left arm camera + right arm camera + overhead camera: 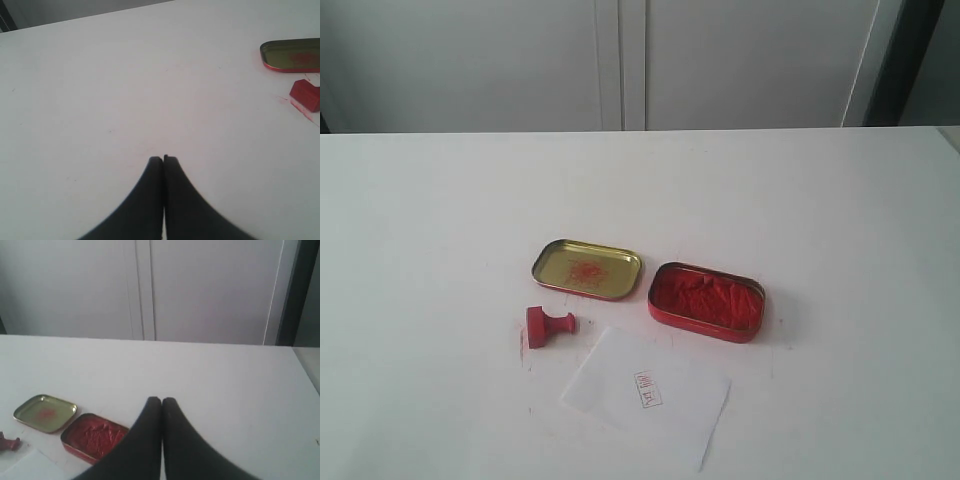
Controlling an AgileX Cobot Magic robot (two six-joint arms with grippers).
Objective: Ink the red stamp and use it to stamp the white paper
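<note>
The red stamp [548, 325] lies on its side on the white table, left of the white paper [647, 394], which carries a small red rectangular mark [647, 388]. The stamp's block also shows in the left wrist view [305, 94] and its edge in the right wrist view [9, 443]. A corner of the paper [30, 466] shows in the right wrist view. My left gripper [163, 159] is shut and empty, well away from the stamp. My right gripper [161, 400] is shut and empty, held high above the table, well away from the ink tin. Neither arm appears in the exterior view.
An open red tin of red ink paste [707, 301] [94, 436] sits right of the stamp. Its gold lid [586, 268] [291, 55] [45, 413] lies beside it, smeared with red. Red smudges mark the table by the stamp. White cabinet doors stand behind the table.
</note>
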